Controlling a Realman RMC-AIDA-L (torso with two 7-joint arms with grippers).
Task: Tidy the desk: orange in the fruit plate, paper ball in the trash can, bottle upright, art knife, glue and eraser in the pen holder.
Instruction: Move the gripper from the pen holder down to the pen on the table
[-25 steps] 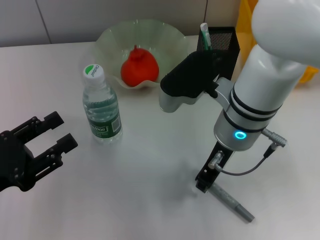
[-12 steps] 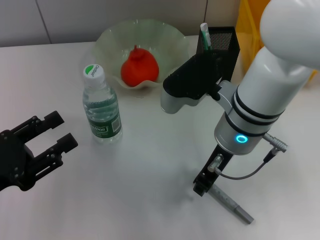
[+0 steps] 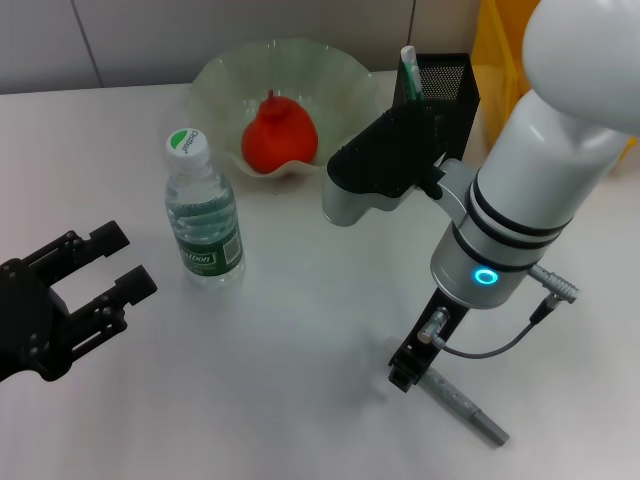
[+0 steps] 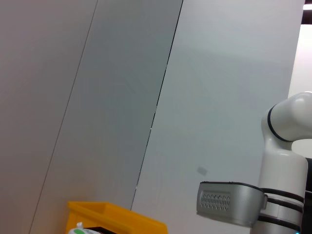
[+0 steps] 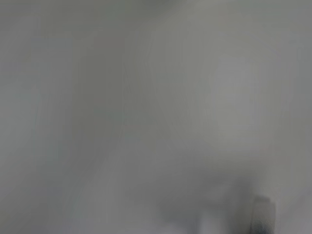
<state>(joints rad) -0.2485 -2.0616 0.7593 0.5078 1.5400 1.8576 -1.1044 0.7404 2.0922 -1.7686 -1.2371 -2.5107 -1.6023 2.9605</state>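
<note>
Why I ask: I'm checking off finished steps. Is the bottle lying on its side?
No, in the head view the bottle stands upright on the desk, cap up, in front of the fruit plate.

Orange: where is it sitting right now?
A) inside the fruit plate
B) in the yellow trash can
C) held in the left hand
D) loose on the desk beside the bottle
A: the orange rests inside the fruit plate, behind the upright bottle.

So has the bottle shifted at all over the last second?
No. The bottle stands upright at the same spot in front of the fruit plate.
</note>
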